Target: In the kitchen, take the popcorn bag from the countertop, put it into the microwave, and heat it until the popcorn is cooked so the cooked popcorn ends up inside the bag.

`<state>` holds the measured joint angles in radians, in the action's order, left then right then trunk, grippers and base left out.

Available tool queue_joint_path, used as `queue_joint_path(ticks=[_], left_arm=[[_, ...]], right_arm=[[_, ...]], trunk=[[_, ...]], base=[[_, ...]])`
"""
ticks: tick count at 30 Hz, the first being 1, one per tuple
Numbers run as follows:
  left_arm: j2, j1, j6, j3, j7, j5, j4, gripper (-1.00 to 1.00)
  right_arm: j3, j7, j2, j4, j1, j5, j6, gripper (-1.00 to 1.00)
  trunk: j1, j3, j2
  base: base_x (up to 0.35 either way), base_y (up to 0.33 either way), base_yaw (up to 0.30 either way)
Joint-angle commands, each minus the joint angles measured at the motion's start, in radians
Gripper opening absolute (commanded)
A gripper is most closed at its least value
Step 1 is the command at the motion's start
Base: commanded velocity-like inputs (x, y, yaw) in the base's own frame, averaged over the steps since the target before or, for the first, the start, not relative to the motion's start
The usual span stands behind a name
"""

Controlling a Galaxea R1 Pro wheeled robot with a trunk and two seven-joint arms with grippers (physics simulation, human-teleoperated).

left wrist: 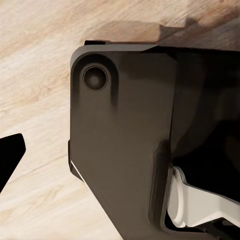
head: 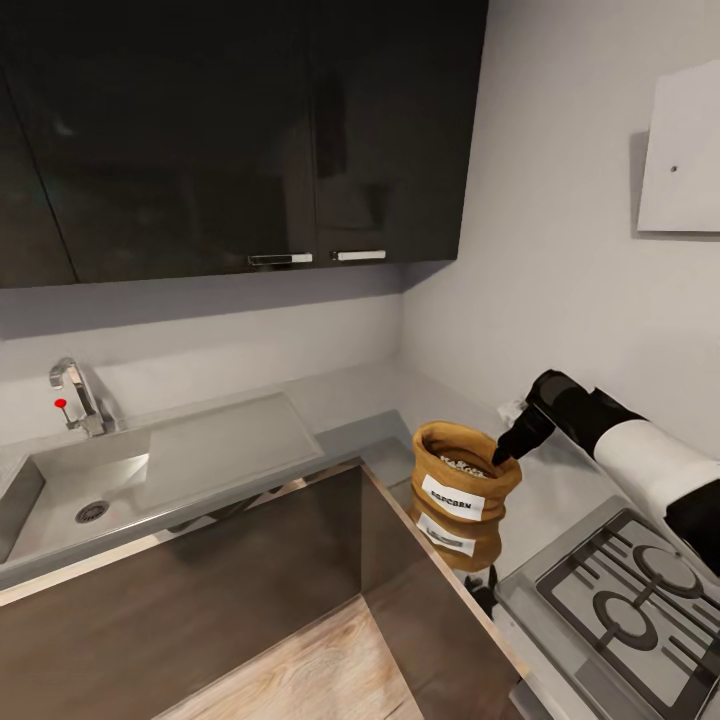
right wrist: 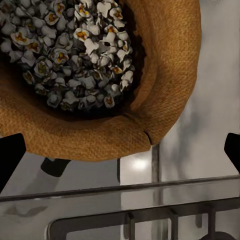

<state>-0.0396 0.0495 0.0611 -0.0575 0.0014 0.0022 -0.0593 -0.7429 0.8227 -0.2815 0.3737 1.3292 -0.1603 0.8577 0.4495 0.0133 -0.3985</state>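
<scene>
The popcorn bag (head: 465, 480) stands upright on the grey countertop (head: 560, 500) in the corner, its white label facing me. It is a tan sack with a rolled rim, and white popped kernels (right wrist: 75, 50) fill its mouth. My right gripper (head: 505, 450) hovers at the bag's right rim, open. In the right wrist view its black fingertips (right wrist: 10, 160) are spread wide, with the rim of the bag (right wrist: 170, 75) between and beyond them, untouched. My left gripper (left wrist: 120, 160) hangs low over the wood floor beside my dark base, one fingertip (left wrist: 11, 152) showing, open. The microwave is out of view.
A gas hob (head: 620, 600) with black grates lies right of the bag, close to my right arm. A steel sink (head: 80, 490) with a faucet (head: 75, 395) sits on the left. Dark glossy wall cabinets (head: 230, 130) hang above. The wall corner is just behind the bag.
</scene>
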Motion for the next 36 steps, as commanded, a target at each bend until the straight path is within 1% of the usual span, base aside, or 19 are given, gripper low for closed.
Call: queue_joint_path(ticks=[1, 9, 14, 16, 32, 36], left_arm=[[0.0, 0.0, 0.003, -0.005, 0.0, 0.0, 0.001, 1.0], [0.0, 0.0, 0.003, -0.005, 0.0, 0.001, 0.001, 1.0], [0.0, 0.001, 0.003, -0.005, 0.0, 0.001, 0.001, 1.0], [0.0, 0.001, 0.003, -0.005, 0.0, 0.001, 0.001, 1.0], [0.0, 0.001, 0.003, -0.007, 0.0, 0.001, 0.001, 1.0], [0.0, 0.001, 0.003, -0.007, 0.0, 0.001, 0.001, 1.0]], right_arm=[[-0.001, 0.009, -0.001, 0.002, -0.001, -0.01, -0.002, 1.0], [-0.001, 0.003, -0.003, -0.001, -0.011, -0.01, -0.03, 1.0], [0.0, -0.015, -0.004, -0.002, -0.028, -0.009, -0.082, 1.0], [0.001, -0.025, -0.004, -0.002, -0.033, -0.009, -0.092, 1.0], [0.005, -0.039, -0.006, -0.001, -0.04, -0.004, -0.1, 1.0], [0.006, -0.039, -0.005, -0.001, -0.053, -0.003, -0.101, 1.0]], trunk=[[0.0, 0.001, -0.001], [0.0, 0.001, -0.001], [0.0, 0.001, -0.001], [0.0, 0.001, -0.001], [0.0, 0.001, -0.001], [0.0, 0.001, -0.001]], base=[[0.0, 0.0, 0.0], [0.0, 0.0, 0.0], [0.0, 0.0, 0.0], [0.0, 0.0, 0.0], [0.0, 0.0, 0.0], [0.0, 0.0, 0.0]])
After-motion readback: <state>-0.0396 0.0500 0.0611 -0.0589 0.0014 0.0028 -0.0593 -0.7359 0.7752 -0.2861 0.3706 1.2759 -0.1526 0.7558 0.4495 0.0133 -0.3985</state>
